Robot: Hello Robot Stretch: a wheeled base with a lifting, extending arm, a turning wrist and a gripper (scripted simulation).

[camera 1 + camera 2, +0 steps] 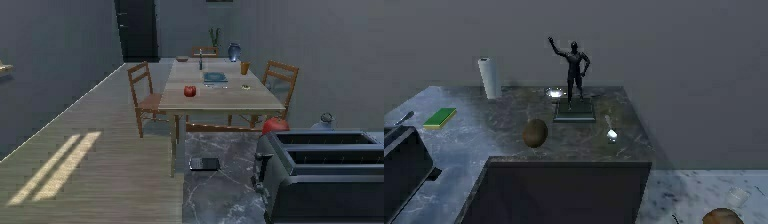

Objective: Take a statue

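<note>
Forward view first: a wooden dining table (215,95) was seen in the middle of the room, with wooden chairs (146,95) set around it. A red apple (189,91) was spotted on the near part of the tabletop, with a flat blue thing (215,77) beside it, an orange cup (245,68) farther back and a blue jug (233,51) at the far end. A dark door (136,28) was visible in the back wall. Down at the bottom right, a dark toaster (325,165) was parked on a marble counter (235,150).

Arm side view: the statue (573,75), a dark figure with one arm raised, was found standing upright on its square base near the counter's far edge. A paper towel roll (489,77) was stood to its left, a green sponge (440,118) lay well apart from it, and a brown rounded lump (535,133) was sat nearer the front edge.

The gripper's state couldn't be told, honestly.
</note>
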